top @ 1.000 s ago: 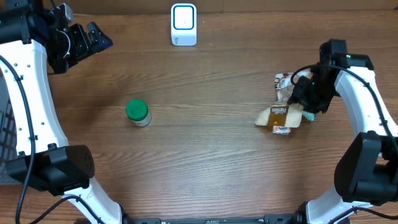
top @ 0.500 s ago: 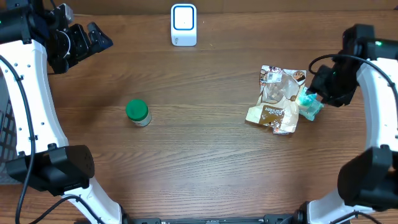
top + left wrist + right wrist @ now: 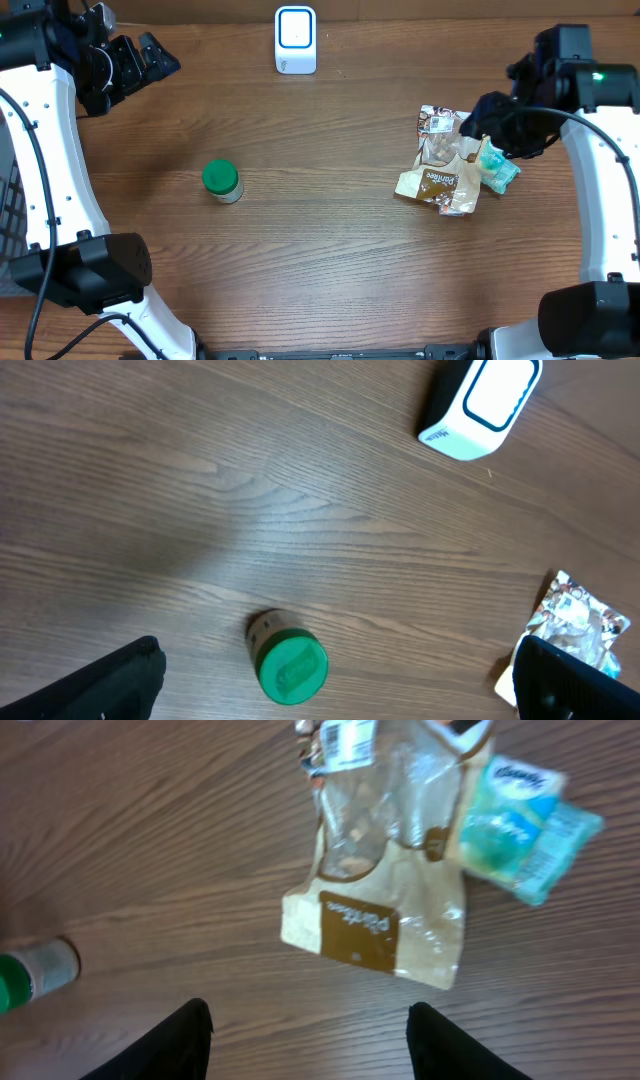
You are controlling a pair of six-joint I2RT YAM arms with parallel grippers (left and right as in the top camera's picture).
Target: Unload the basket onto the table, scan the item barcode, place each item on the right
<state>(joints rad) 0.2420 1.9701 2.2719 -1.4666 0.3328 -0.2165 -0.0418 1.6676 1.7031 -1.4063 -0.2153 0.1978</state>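
The white barcode scanner (image 3: 295, 40) with a blue-rimmed face stands at the table's far edge, also in the left wrist view as the scanner (image 3: 480, 400). A clear and tan snack bag (image 3: 443, 165) with a brown label lies flat at the right, a white barcode sticker at its far end. My right gripper (image 3: 480, 120) hovers above the bag's far right corner, open, with nothing between its fingers (image 3: 185, 1040); the bag (image 3: 385, 900) lies ahead of it. My left gripper (image 3: 150, 60) is raised at the far left, wide open and empty.
A teal packet (image 3: 497, 166) lies against the bag's right side, seen also as the packet (image 3: 525, 825). A green-lidded jar (image 3: 221, 181) stands at the left middle, below my left gripper (image 3: 337, 660) in its wrist view.
My right gripper has let go of the snack bag, which now lies spread flat on the table. The gripper has opened wider and moved toward the far side. The left arm is unchanged.
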